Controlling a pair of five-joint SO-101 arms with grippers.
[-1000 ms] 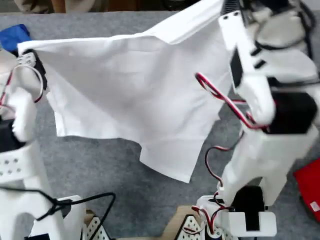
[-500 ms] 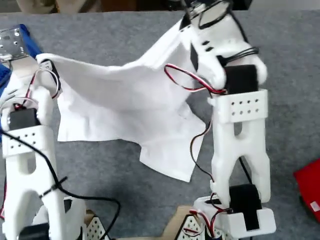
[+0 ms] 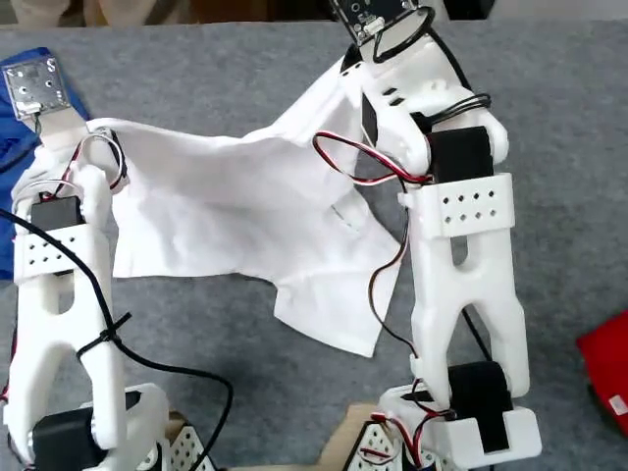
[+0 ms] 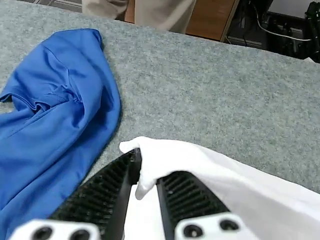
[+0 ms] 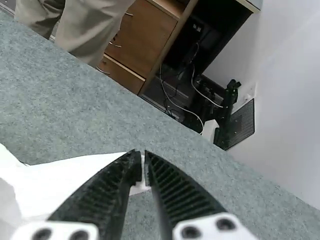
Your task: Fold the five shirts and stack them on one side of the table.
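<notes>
Left pincer [image 4: 147, 167] and right pincer [image 5: 142, 156], arms outstretched, each clamp the white shirt [image 3: 226, 196].

my left arm [image 3: 59, 294] and right arm [image 3: 461, 255] hold a white shirt [image 3: 235, 206] across the grey table [image 3: 196, 69]; blue shirt [image 3: 10, 172] far left, red item [image 3: 608, 368] near right.

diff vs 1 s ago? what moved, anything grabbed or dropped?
Both arms came down. The right gripper moved inward toward the left gripper, so the white shirt went from spread wide to sagging between them. Nothing grabbed or released: both stay shut on its upper edge. The shirt's lower hem and the red cloth stayed put.
</notes>
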